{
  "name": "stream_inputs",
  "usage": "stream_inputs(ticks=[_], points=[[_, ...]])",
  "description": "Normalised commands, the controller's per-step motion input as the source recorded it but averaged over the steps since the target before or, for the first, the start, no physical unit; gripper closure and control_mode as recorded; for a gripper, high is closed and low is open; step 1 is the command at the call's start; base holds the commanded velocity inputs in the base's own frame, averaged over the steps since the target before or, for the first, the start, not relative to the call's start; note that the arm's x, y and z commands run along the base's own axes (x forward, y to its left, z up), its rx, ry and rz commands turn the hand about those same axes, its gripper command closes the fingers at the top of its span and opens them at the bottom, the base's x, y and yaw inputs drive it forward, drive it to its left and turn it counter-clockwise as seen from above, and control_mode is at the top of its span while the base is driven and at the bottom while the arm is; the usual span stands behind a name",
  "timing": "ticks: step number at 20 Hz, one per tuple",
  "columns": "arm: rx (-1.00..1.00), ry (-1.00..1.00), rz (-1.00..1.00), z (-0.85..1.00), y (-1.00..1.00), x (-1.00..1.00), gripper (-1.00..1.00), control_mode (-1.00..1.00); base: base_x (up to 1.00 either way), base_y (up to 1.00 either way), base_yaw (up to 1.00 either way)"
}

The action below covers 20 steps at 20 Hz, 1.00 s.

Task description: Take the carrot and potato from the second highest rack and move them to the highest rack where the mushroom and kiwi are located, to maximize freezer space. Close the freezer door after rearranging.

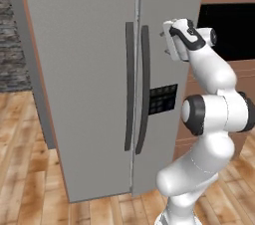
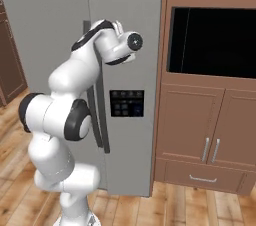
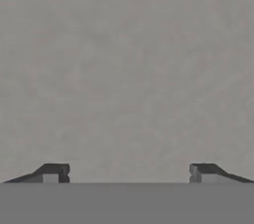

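Observation:
The freezer (image 1: 89, 30) stands tall and matte grey with both doors shut. Its freezer door (image 1: 84, 94) is the left panel, with a long dark handle (image 1: 129, 84). The right door carries a black control panel (image 1: 163, 98) and its own handle (image 1: 144, 89). My gripper (image 1: 167, 40) is raised in front of the upper right door, pointing at it. In the hand view the gripper (image 3: 129, 171) is open with nothing between its fingertips (image 3: 52, 172), facing plain grey door surface. The carrot, potato, mushroom, kiwi and both racks are hidden behind the shut doors.
Brown wooden cabinets (image 2: 200, 130) with a dark recess (image 2: 215, 40) stand right of the freezer. A brick wall (image 1: 10, 45) is at the far left. Wood floor (image 1: 30, 169) lies in front of the freezer.

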Motion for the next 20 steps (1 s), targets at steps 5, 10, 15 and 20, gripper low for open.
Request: stream_inputs(ticks=[5,10,15,20], points=[[-0.01,0.0,-0.06,0.08,0.48,0.44,-1.0,-1.0,0.0,0.0,0.0],[-0.05,0.0,-0.2,0.07,0.56,0.57,-1.0,-1.0,0.0,0.0,0.0],[-0.1,0.0,-0.32,0.05,0.56,0.51,-1.0,-1.0,0.0,0.0,0.0],[-0.04,0.0,-0.31,0.02,0.35,0.18,-1.0,-1.0,0.0,0.0,0.0]])
